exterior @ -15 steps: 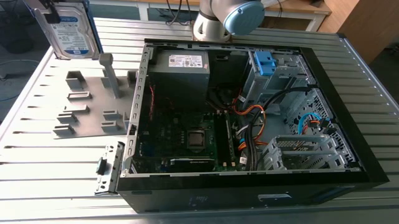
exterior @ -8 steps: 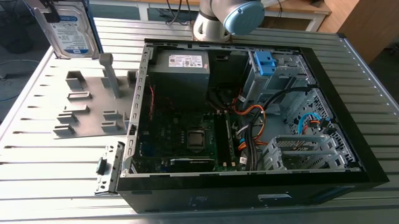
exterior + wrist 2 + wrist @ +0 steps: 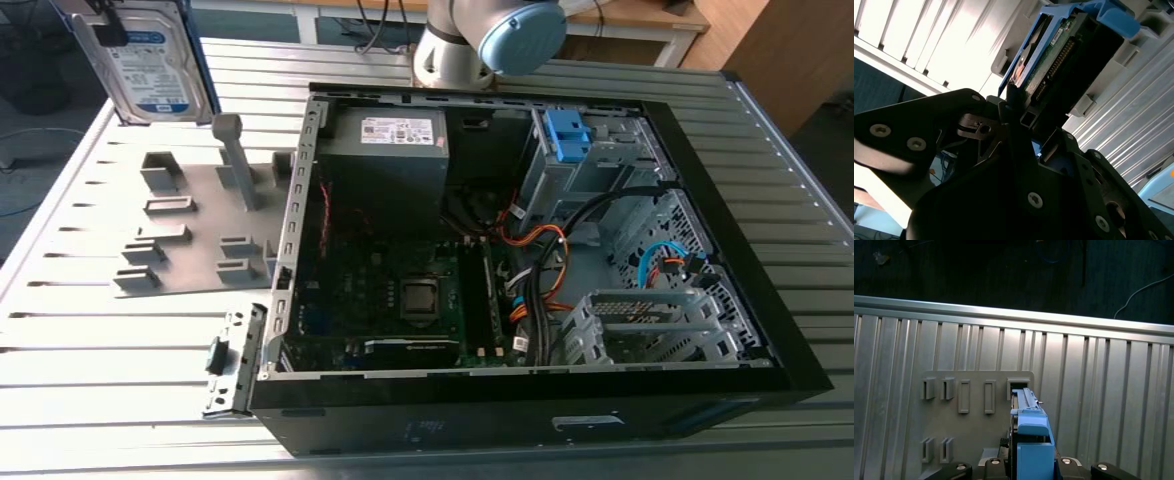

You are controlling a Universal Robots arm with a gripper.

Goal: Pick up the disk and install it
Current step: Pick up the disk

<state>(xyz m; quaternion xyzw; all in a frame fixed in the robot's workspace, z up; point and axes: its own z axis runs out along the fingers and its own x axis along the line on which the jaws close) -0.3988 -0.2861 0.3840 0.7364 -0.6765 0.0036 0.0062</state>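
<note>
The gripper (image 3: 1026, 117) looks clamped on the disk (image 3: 1064, 47), a finger on either side, so the drive hangs on edge with its blue bracket (image 3: 1031, 437) nearest the wrist. Directly beneath the hand lies the grey fixture plate (image 3: 974, 440). Its open slot (image 3: 1018, 385) lines up with the drive's edge and is likely the drive's rest. Well away from the hand, toward the exterior view's right, stands the open computer case (image 3: 534, 250) with its drive cage (image 3: 587, 165). Installation is not yet done.
</note>
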